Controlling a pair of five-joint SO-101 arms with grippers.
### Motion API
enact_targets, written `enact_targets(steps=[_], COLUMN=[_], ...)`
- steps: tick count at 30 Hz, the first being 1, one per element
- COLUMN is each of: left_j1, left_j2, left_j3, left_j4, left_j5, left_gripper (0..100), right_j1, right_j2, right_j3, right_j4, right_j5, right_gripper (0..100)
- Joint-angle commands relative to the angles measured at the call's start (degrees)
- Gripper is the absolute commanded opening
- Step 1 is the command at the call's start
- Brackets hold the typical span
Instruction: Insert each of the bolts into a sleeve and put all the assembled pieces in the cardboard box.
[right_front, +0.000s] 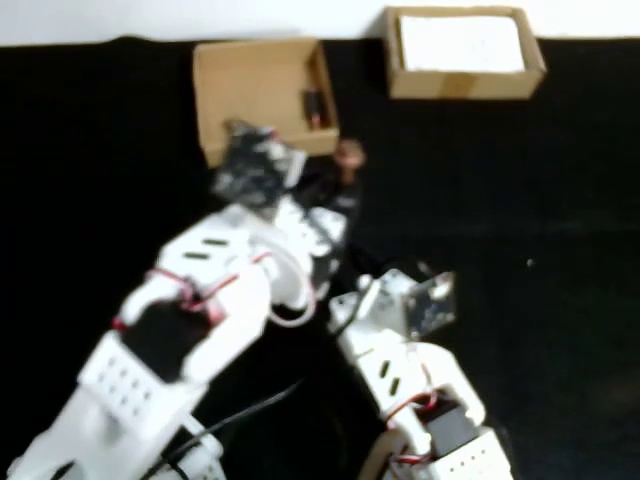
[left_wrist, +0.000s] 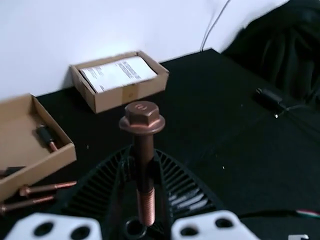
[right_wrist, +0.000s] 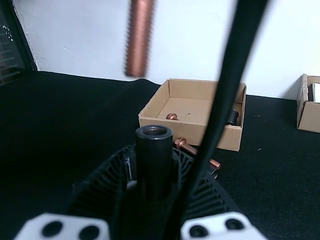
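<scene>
My left claw (left_wrist: 142, 172) is clamped on a copper bolt (left_wrist: 143, 127), gripping its shank with the head clear of the fingers. My right claw (right_wrist: 152, 170) holds a black sleeve (right_wrist: 154, 145); the bolt's threaded tip is near the sleeve's open mouth, not touching it. The cardboard box (right_front: 250, 85) sits at the far side of the tabletop (right_front: 560, 300), two assembled pieces (right_front: 313, 105) inside. Loose bolts (left_wrist: 35, 192) lie just beside its outer wall.
</scene>
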Motion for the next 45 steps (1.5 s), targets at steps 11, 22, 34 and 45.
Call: enact_targets(steps=[11,22,34,45], left_j1=[-2.77,-3.74,-3.38,-3.38], left_j2=[3.47,3.47,3.47,3.56], left_j3=[2.42,6.29,6.2,6.37], left_j4=[-2.29,-3.69,-4.48,-4.48], left_j5=[0.26,0.26,2.99,2.99], left_gripper=[1,1,1,1], right_j1=[0.04,0.04,0.04,-0.22], right_j2=[-1.1,-1.1,-1.1,-1.1], right_j3=[7.16,7.16,7.16,7.16], right_j4=[-0.04,-0.04,-0.04,-0.04], right_j5=[-0.7,-0.7,-0.7,-0.7], right_gripper=[0.6,0.6,0.6,0.6])
